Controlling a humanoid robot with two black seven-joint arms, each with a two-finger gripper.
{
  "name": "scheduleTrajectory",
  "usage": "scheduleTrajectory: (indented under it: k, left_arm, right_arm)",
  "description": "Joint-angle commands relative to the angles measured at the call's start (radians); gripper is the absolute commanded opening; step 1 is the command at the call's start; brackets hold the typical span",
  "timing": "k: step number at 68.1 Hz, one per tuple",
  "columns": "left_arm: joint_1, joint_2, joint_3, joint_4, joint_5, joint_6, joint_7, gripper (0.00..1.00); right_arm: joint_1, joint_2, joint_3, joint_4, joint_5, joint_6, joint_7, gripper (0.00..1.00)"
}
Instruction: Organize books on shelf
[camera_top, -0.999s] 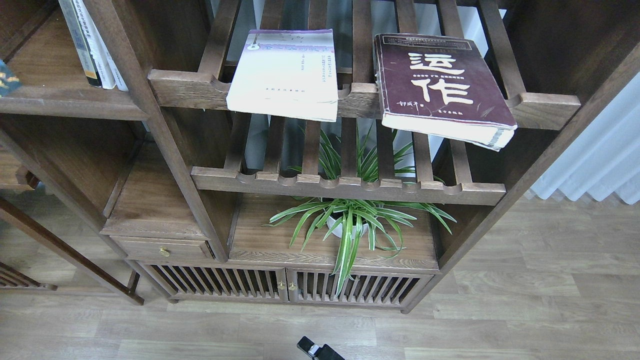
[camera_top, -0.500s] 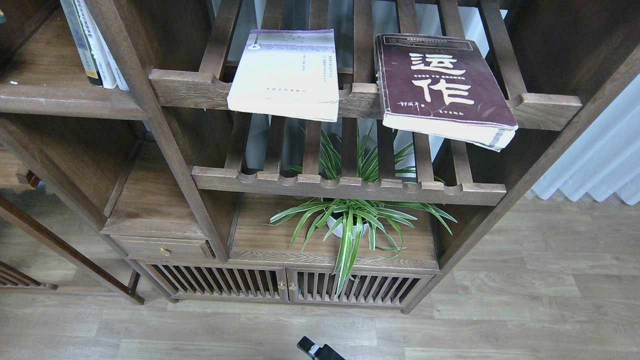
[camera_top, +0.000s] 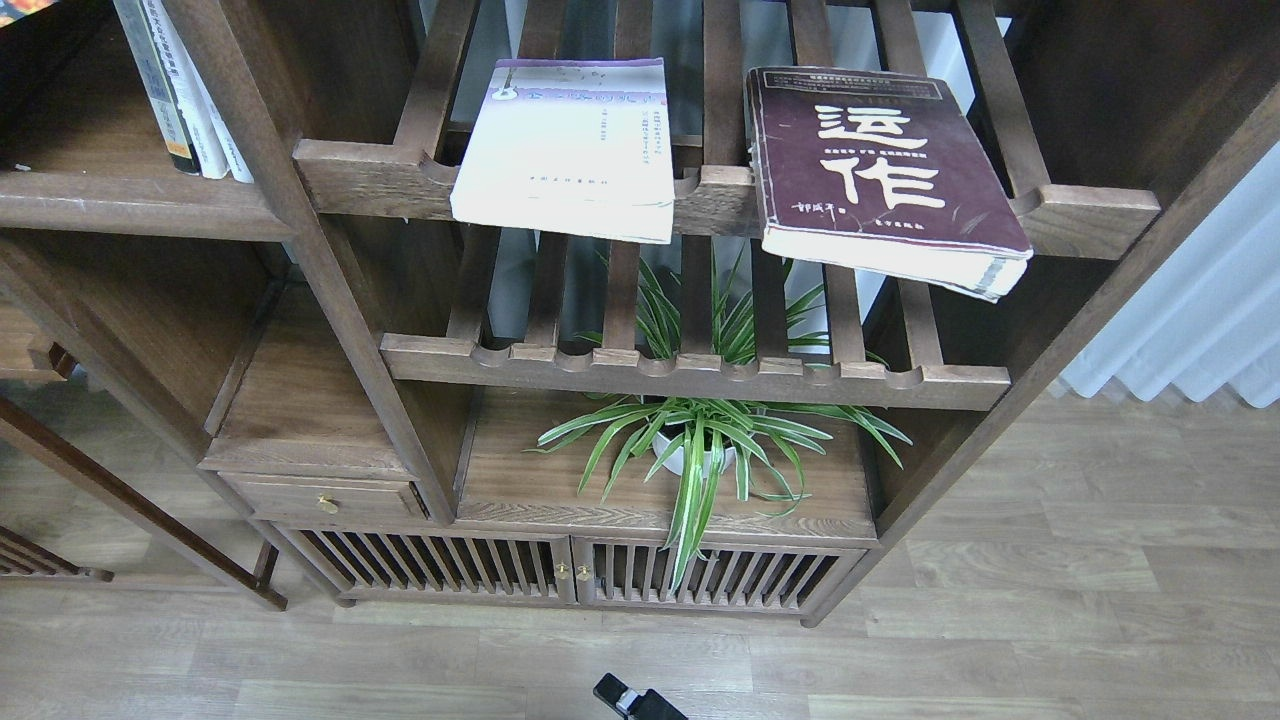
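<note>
The white paperback with a purple top strip lies flat on the upper slatted rack, its front edge overhanging the rail. The thick maroon book with cream Chinese characters lies flat to its right, also overhanging the rail. The flat solid-board shelf is at the upper left. A small colourful corner shows at the top left edge; I cannot tell whether it is the green-yellow "300" paperback. Neither gripper is in view.
Slim white- and grey-spined books stand on the flat shelf by the upright post. A lower slatted rack sits over a potted spider plant. A small black part of the robot shows at the bottom edge. A white curtain hangs at right.
The small colourful thing at the left edge has moved up, from beside the flat shelf to the top left corner. The two books on the rack have not moved.
</note>
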Motion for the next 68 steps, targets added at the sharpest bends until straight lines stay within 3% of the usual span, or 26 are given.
scheduleTrajectory:
  k: [1, 18, 32, 49, 68]
  left_arm:
    - [-0.025, 0.019, 0.035, 0.044, -0.009, 0.000, 0.011, 0.14]
    - [-0.101, 0.097, 0.138, 0.119, -0.002, 0.000, -0.007, 0.13]
    - [-0.182, 0.128, 0.198, 0.247, -0.006, 0.000, -0.006, 0.13]
    - [-0.328, 0.128, 0.299, 0.425, -0.046, 0.000, -0.009, 0.12]
    - [-0.426, 0.128, 0.434, 0.502, -0.046, 0.000, -0.006, 0.13]
  right_arm:
    - [0.001, 0.000, 0.000, 0.000, 0.001, 0.000, 0.000, 0.99]
    - [0.001, 0.000, 0.000, 0.000, 0.001, 0.000, 0.000, 0.99]
    - [0.001, 0.000, 0.000, 0.005, 0.003, 0.000, 0.002, 0.99]
    - [0.002, 0.000, -0.003, 0.006, 0.003, 0.000, 0.000, 0.99]
    - [0.002, 0.000, -0.001, 0.008, 0.003, 0.000, 0.000, 0.99]
